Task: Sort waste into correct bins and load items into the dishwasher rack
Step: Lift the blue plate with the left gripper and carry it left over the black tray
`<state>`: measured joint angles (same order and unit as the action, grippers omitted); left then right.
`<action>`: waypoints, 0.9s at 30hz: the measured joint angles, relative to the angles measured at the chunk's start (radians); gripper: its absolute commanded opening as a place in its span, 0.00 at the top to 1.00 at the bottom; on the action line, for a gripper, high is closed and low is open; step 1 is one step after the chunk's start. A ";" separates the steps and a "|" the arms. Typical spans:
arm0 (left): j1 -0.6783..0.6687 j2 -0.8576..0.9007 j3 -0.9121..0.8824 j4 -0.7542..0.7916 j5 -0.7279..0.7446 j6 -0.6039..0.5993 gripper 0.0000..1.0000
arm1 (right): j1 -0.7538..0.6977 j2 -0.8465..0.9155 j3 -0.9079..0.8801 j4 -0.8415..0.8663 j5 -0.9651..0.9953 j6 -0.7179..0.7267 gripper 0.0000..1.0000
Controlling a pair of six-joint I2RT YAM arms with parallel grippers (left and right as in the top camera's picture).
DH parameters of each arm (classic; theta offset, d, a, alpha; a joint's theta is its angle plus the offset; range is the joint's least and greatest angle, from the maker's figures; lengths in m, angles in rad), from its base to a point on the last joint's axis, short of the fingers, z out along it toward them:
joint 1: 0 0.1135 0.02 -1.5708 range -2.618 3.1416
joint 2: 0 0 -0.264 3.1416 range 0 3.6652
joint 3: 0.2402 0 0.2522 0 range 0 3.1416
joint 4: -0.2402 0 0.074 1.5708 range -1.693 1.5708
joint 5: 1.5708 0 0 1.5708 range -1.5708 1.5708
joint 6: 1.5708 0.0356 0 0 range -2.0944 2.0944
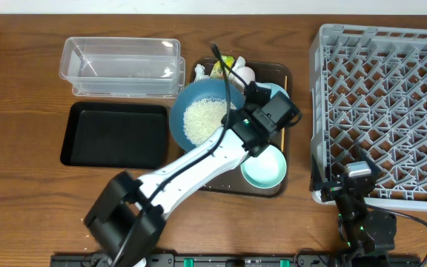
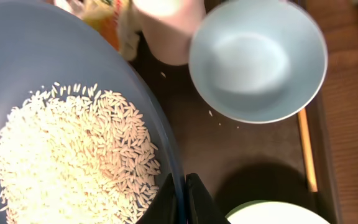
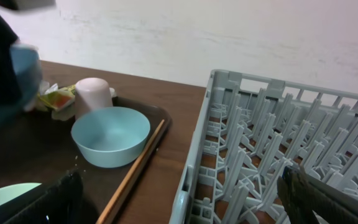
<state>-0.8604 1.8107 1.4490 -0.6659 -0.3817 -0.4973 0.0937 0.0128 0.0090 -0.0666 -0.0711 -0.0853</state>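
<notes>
At the brown serving tray (image 2: 247,162), the large blue bowl (image 2: 36,50) is pinched at its rim by the left gripper (image 2: 183,200); the right gripper (image 3: 182,202) is spread wide. If tipped, its white rice heap (image 2: 73,155) may be spilled.

left claw (image 2: 182,200) clamped, arm extended; right claw (image 3: 188,199) gaping, apparently low.

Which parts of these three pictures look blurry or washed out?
Overhead: sharp all over, glare on the clear tub. Left wrist: rice crisp, white cup at the top soft. Right wrist: big blue bowl at the left edge smeared, rack fairly sharp.
</notes>
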 measured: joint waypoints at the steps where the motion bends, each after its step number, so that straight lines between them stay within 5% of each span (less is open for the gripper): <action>1: 0.000 -0.012 0.000 -0.004 -0.002 0.000 0.94 | 0.000 0.000 0.000 0.000 0.000 0.000 0.01; 14: 0.108 -0.177 0.000 -0.045 0.010 -0.009 0.94 | 0.000 0.000 0.000 0.000 0.000 0.000 0.01; 27: 0.483 -0.190 -0.012 -0.087 0.317 -0.058 0.94 | 0.000 0.000 0.000 0.000 0.000 0.000 0.01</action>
<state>-0.3779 1.6211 1.4372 -0.7528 -0.0647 -0.5552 0.0937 0.0128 0.0090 -0.0666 -0.0708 -0.0853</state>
